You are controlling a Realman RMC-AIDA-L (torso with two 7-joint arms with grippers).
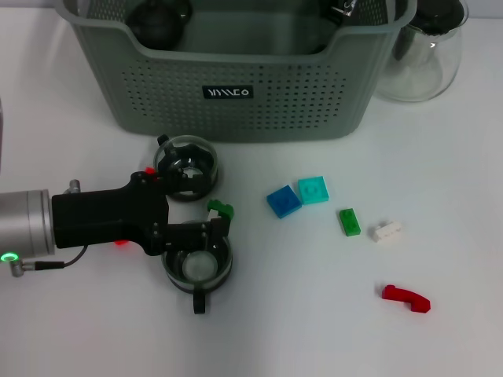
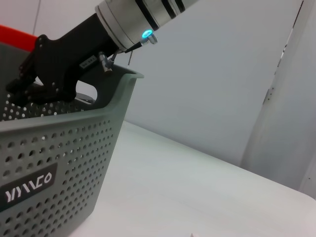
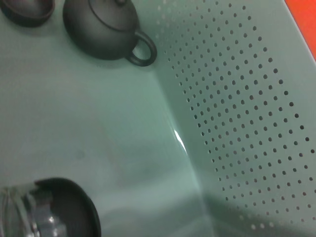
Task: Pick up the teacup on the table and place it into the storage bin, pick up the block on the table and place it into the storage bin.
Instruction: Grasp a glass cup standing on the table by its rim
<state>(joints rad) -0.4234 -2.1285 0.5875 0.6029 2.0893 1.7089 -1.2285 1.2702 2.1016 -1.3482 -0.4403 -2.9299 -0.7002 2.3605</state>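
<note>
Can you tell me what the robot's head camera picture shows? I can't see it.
The left gripper reaches over a white table between two glass teacups, in front of a grey-green storage bin. Small coloured blocks lie to its right, and a glass jug stands beside the bin.

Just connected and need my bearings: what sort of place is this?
Probably a lab test bench: a plain white table, a grey-green perforated plastic storage bin, and small coloured toy blocks laid out.

The head camera is looking down on the bin (image 1: 236,102); both wrist cameras are viewing it closely, the right one inside.
</note>
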